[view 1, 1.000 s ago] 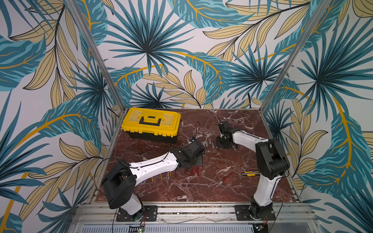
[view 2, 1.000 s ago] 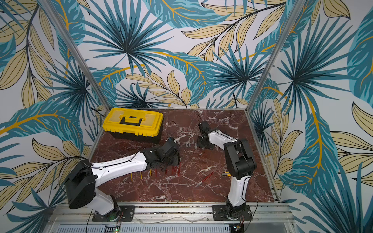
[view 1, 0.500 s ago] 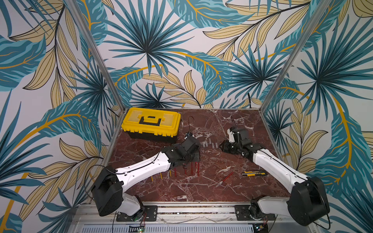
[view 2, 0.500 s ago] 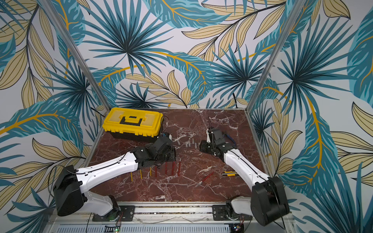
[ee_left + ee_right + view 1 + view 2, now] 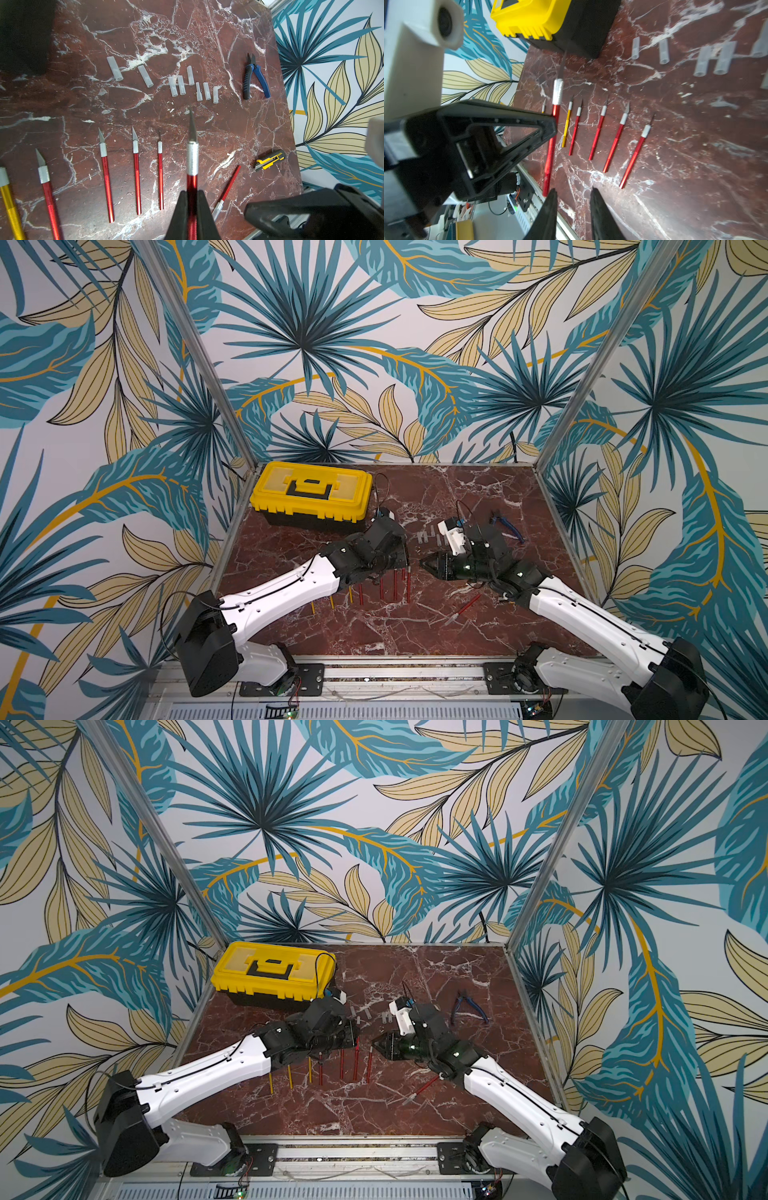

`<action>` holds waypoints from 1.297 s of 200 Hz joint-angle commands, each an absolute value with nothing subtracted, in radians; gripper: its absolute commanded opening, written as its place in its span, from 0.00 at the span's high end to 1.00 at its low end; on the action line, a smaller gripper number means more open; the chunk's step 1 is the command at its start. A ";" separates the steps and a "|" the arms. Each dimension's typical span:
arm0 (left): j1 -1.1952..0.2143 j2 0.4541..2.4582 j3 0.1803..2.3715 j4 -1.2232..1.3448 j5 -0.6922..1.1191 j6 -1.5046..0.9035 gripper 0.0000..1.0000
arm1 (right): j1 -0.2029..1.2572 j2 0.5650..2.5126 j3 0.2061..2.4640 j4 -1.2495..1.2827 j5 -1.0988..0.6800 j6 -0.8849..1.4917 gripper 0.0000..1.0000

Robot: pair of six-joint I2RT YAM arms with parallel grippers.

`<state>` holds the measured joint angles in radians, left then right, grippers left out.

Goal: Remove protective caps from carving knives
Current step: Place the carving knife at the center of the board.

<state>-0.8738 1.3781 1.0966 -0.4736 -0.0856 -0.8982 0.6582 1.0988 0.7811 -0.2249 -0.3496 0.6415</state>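
Observation:
My left gripper [image 5: 192, 193] is shut on the handle of a red carving knife [image 5: 192, 158], held above the table with its blade bare. My right gripper [image 5: 573, 191] is open and empty, its tips [image 5: 424, 564] pointing at the left gripper [image 5: 399, 558] a short way off. Several uncapped carving knives [image 5: 136, 176], red and yellow, lie in a row on the marble. One red knife [image 5: 228, 187] lies slanted apart from the row, its tip still in a protective cap [image 5: 217, 207]. Several loose protective caps [image 5: 180, 85] lie further back.
A yellow toolbox [image 5: 311, 497] stands at the back left. Blue-handled pliers [image 5: 255, 79] lie at the back right, and a yellow-and-black utility knife [image 5: 269, 160] lies near the right edge. Metal frame posts and patterned walls close in the table [image 5: 478, 489].
The right arm has swung down and inward, and its gripper now points at the left gripper. The left gripper has shifted slightly, still shut on the red knife.

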 commanded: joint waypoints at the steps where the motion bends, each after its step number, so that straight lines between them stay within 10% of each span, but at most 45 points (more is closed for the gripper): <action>1: -0.867 1.368 1.078 -0.456 -0.074 -0.907 0.96 | 0.700 1.136 0.768 -0.152 -0.357 0.681 0.68; 148: -0.848 1.388 1.080 -0.437 -0.009 -0.908 0.95 | 0.724 1.322 0.869 -0.067 -0.305 0.689 0.73; 233: -0.841 1.396 1.074 -0.422 0.013 -0.918 0.95 | 0.723 1.307 0.842 -0.035 -0.292 0.713 0.99; 259: -0.841 1.394 1.067 -0.422 0.019 -0.922 0.67 | 0.723 1.310 0.833 -0.044 -0.292 0.719 1.00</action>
<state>-0.8371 1.3880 1.0966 -0.4423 -0.0246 -0.9096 0.7200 1.3132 0.8616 -0.0826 -0.3000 0.7136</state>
